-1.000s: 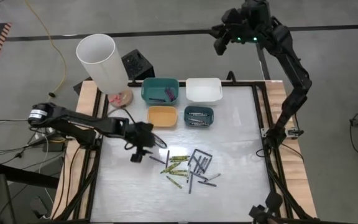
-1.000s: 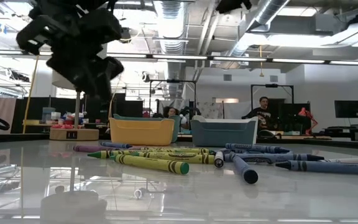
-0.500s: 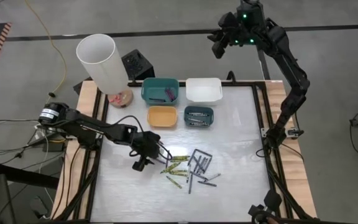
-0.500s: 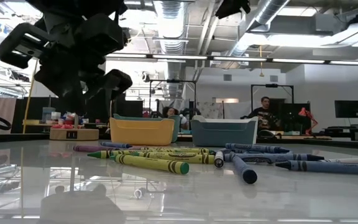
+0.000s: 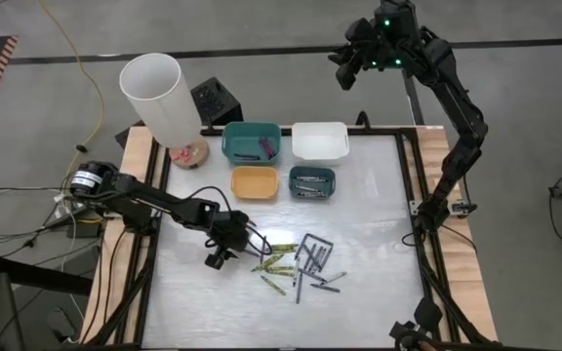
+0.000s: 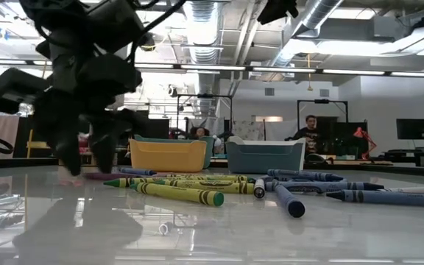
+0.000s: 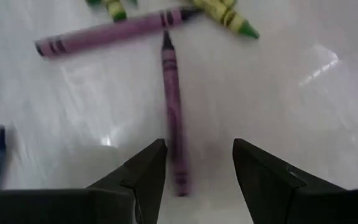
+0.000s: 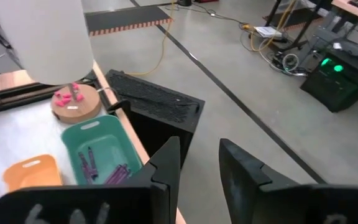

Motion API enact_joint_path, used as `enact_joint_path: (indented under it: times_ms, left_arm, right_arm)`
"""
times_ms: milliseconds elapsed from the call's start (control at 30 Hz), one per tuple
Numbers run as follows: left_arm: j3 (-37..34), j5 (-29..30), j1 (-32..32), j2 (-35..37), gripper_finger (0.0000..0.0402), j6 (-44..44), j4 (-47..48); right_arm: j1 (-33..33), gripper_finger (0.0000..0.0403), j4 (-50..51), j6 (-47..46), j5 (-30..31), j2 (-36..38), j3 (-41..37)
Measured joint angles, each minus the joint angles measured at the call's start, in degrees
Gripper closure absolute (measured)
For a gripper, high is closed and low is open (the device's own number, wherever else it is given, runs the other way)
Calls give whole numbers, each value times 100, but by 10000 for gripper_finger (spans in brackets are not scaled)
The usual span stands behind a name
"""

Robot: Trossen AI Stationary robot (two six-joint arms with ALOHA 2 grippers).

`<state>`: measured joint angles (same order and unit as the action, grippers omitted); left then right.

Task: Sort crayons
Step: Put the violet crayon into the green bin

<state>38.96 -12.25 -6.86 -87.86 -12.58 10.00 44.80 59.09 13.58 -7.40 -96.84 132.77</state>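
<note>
The crayons (image 5: 296, 263) lie scattered in the middle of the table: yellow-green, purple, grey and blue sticks (image 6: 197, 193). My left gripper (image 5: 252, 241) is low at the pile's left edge, open, its fingertips close to the tabletop (image 6: 87, 173). A purple crayon (image 7: 173, 112) lies flat between the fingers (image 7: 194, 168), close to one finger's inner side; whether they touch, I cannot tell. A second purple crayon (image 7: 114, 31) lies across its far tip. My right gripper (image 5: 344, 68) waits high beyond the table's far edge, open (image 8: 201, 168), with nothing between its fingers.
At the far side stand a teal bin (image 5: 252, 141) with purple crayons, a white bin (image 5: 320, 141), an orange bin (image 5: 255, 181) and a blue-grey bin (image 5: 312, 181) with crayons. A tall white cylinder (image 5: 159, 97) and a black box (image 5: 215, 100) stand at the far left.
My left gripper has sunk to the tabletop and moved toward the near edge and the crayon pile, tipping further downward. Its fingers keep the same gap. The crayons lie as before.
</note>
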Motion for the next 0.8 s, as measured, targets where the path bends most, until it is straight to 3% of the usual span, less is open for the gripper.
enact_joint_path:
  times_ms: [233, 600, 800]
  left_arm:
    - [25, -290, 241, -123, 243, -25, 43]
    - [28, -225, 315, -375, 386, -275, 120]
    - [24, -261, 318, -298, 391, 143, 145]
  right_arm:
    - [-7, 294, 50, -2, -4, 0, 0]
    - [-9, 294, 63, -109, -4, 0, 0]
    - [-9, 294, 61, -116, -4, 0, 0]
